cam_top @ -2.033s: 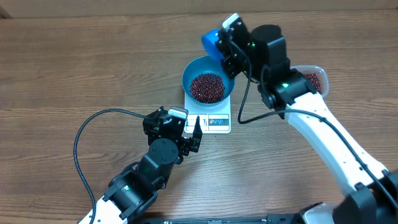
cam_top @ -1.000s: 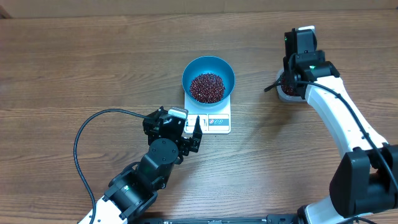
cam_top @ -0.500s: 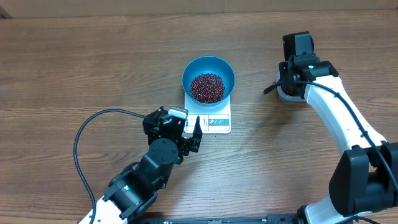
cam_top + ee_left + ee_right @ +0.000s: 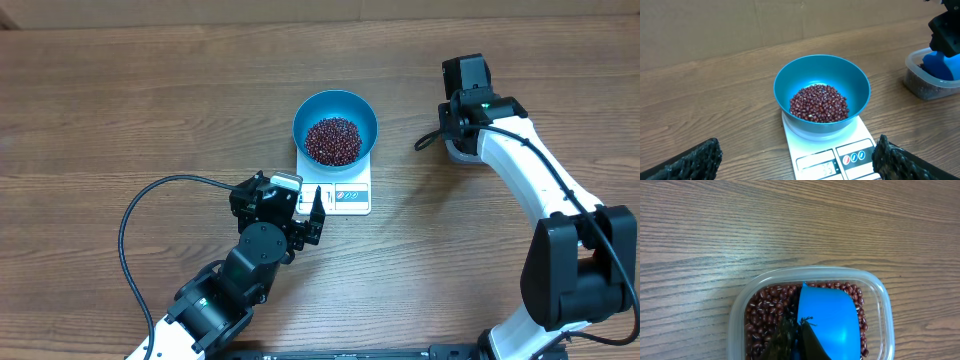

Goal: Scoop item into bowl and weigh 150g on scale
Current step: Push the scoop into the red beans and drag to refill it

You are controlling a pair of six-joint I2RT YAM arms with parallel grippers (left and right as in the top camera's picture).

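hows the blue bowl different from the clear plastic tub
The bowl is round and solid blue; the tub is rectangular and clear. The bowl sits on the scale, the tub straight on the table. The bowl holds only beans; the tub also has a blue scoop in it. Both hold the same red-brown beans.

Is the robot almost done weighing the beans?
Done: beans sit in the bowl on the scale. In hand: the right gripper holds the scoop down in the tub. Left: maybe more scoops; the display is too blurry to read.
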